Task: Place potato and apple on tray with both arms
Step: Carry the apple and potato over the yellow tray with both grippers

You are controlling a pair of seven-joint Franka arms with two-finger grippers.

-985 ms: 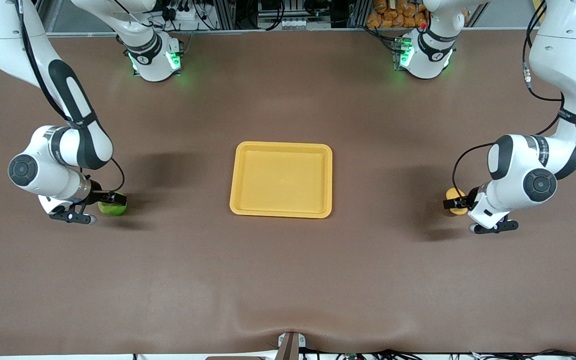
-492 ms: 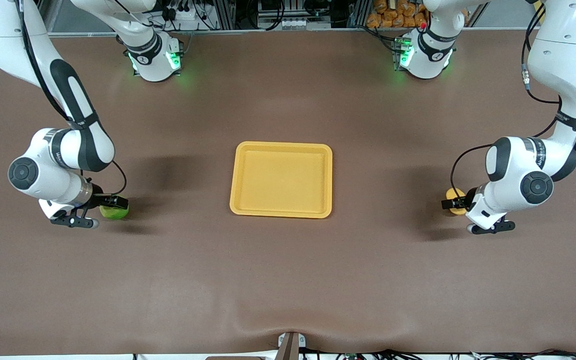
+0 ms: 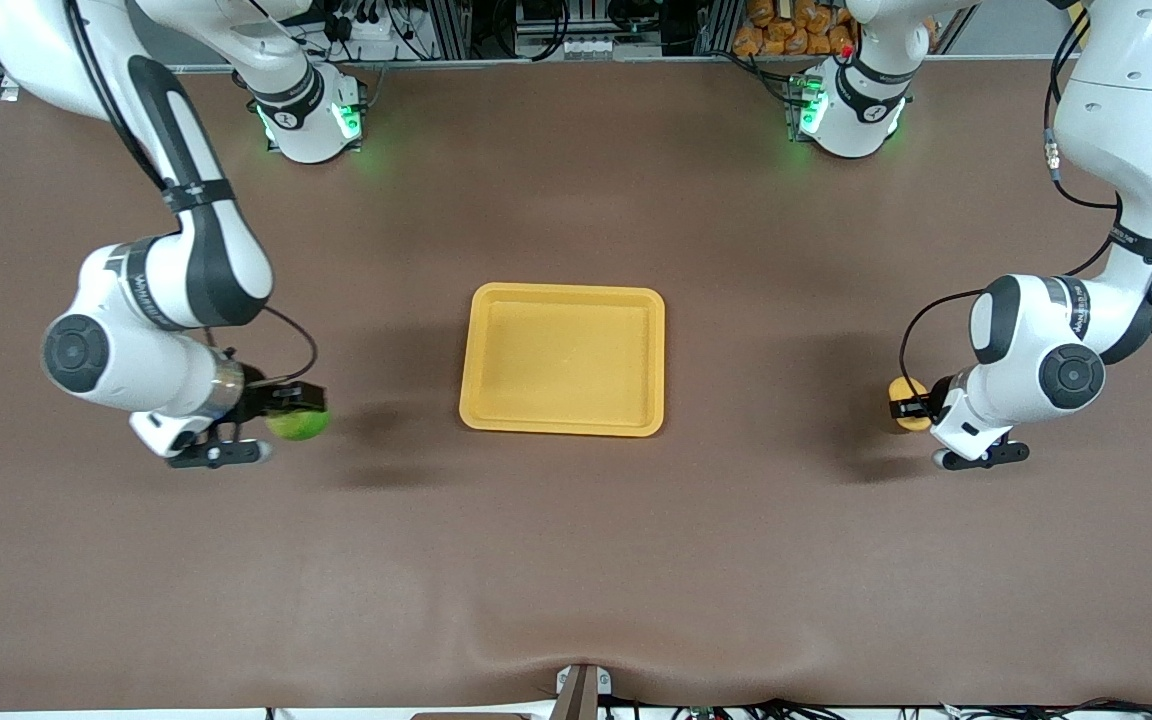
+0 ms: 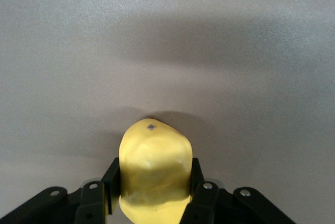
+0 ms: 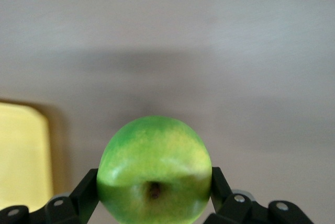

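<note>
We've got both items pinched now: right tool (image 3: pixel 288 402) clamps the apple (image 3: pixel 298 424) above the surface at the tray's (image 3: pixel 563 426) 9 o'clock, left tool (image 3: pixel 908 405) grips the potato (image 3: pixel 902 417) low at 3 o'clock. Carry step, we reckon; next both swing inward over the tray and let go.

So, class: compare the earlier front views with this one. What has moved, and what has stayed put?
The right gripper, shut on the apple, has carried it toward the tray; its shadow now lies apart from it, so it looks lifted. The left gripper, shut on the potato, has barely shifted. The tray has not moved and holds nothing.
</note>
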